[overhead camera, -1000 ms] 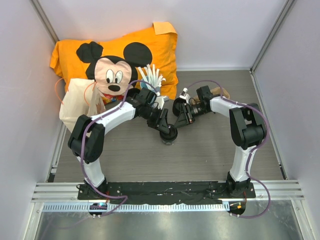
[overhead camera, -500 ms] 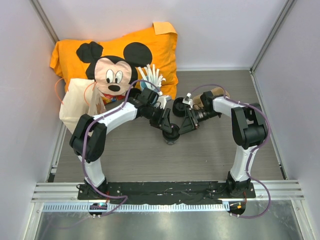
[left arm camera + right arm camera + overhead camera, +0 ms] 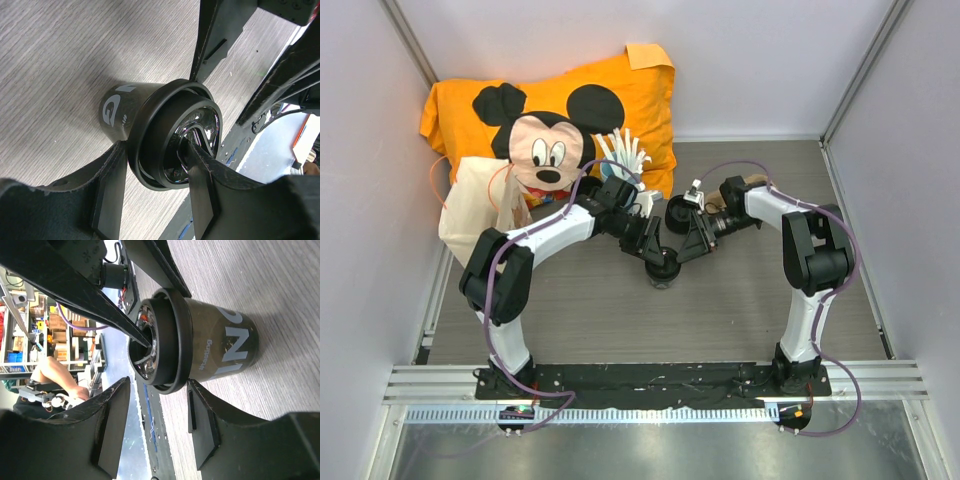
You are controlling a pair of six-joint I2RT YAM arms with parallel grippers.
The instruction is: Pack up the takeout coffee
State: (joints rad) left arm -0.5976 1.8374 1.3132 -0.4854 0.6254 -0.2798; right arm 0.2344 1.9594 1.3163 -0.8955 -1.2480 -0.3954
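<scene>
The takeout coffee [image 3: 663, 268] stands upright on the table [image 3: 750, 300], near the orange Mickey pillow [image 3: 640, 95], on its front side; the left claw [image 3: 155, 150] grasps the lid rim, one finger outside, one in the recess; the right claw [image 3: 159, 385] is released, its fingers flanking the lid without touching.

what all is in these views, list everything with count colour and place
takeout coffee: 1, dark body, black lid, table centre
mickey mouse pillow: 1, orange, back left
cloth bag: 1, cream, left, in front of the pillow
cup of sticks: 1, white sticks, back centre by the pillow
round black piece: 1, black, behind the coffee
brown object: 1, back right, mostly hidden
table: 1, grey wood grain
left gripper: 1, black, clamped on the coffee's lid
right gripper: 1, black, open beside the lid
</scene>
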